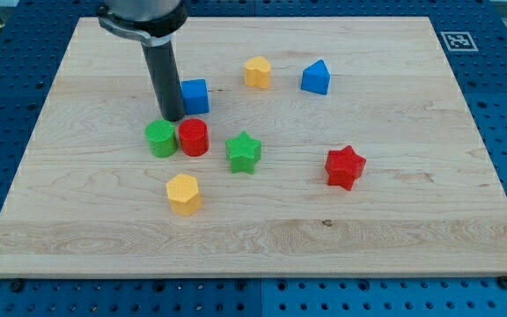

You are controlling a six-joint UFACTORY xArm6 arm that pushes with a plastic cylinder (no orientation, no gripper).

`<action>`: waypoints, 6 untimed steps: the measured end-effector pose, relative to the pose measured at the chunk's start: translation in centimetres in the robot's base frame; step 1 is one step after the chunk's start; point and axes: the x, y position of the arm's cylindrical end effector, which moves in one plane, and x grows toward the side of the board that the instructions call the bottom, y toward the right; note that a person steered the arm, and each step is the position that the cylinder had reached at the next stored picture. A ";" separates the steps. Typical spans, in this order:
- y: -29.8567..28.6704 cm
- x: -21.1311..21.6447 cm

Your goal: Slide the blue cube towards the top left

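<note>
The blue cube [195,95] sits on the wooden board [77,202], left of centre in the view's upper half. My tip [171,117] is down on the board just left of the cube and slightly below it, close to its left face; I cannot tell if they touch. The dark rod rises from there to the view's top. A green cylinder [160,139] and a red cylinder [194,137] stand side by side right below my tip.
A yellow heart-shaped block [257,71] and a blue wedge-shaped block [316,77] lie toward the view's top. A green star [244,151], a red star [345,166] and a yellow hexagonal block [183,194] lie lower down. A fiducial tag [457,40] marks the top right corner.
</note>
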 end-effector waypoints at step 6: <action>3.3 -1.3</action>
